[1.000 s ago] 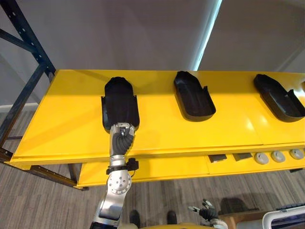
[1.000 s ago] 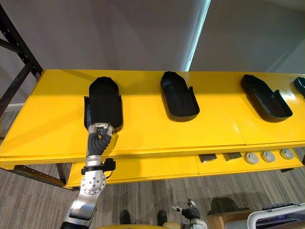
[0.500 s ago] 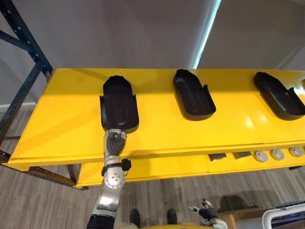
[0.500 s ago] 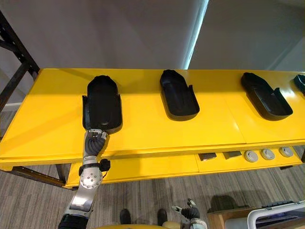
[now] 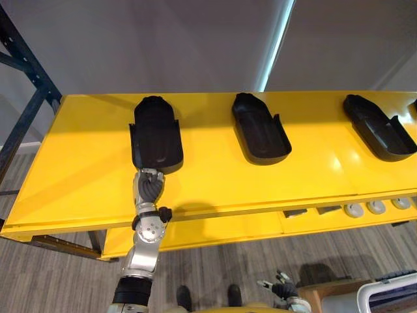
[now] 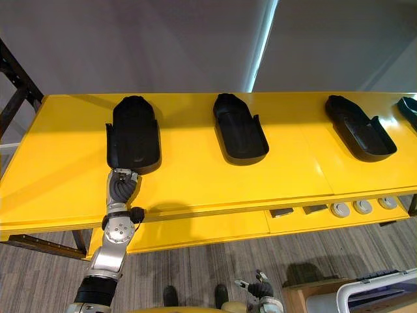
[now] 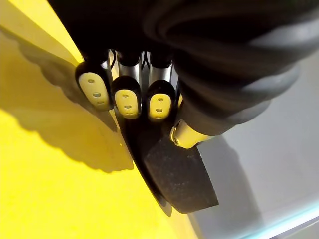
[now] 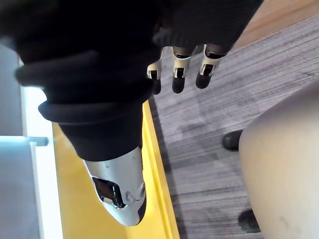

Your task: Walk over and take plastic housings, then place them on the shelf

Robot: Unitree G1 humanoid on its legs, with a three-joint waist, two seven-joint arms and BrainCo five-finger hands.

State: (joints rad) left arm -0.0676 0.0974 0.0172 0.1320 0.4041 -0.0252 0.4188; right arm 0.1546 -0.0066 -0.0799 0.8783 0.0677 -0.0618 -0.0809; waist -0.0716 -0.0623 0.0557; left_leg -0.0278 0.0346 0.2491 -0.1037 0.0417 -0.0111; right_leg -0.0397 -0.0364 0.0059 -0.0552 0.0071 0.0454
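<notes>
- 4 black scoop-shaped plastic housings (image 6: 133, 134) (image 6: 240, 128) (image 6: 360, 127) (image 6: 410, 109) on yellow shelf top (image 6: 195, 176)
- 3 round grey discs (image 6: 362, 207) below it
- 2 flat dark rectangular pieces (image 6: 281, 212) below it

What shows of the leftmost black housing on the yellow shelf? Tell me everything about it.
The leftmost housing is a long, matte black plastic shell with a rounded far end and a short raised wall on each side towards its near end. It lies flat on the yellow shelf, lengthwise away from the robot, well apart from the next housing. The left hand is at its near edge, fingers curled over that edge with the thumb against it.
</notes>
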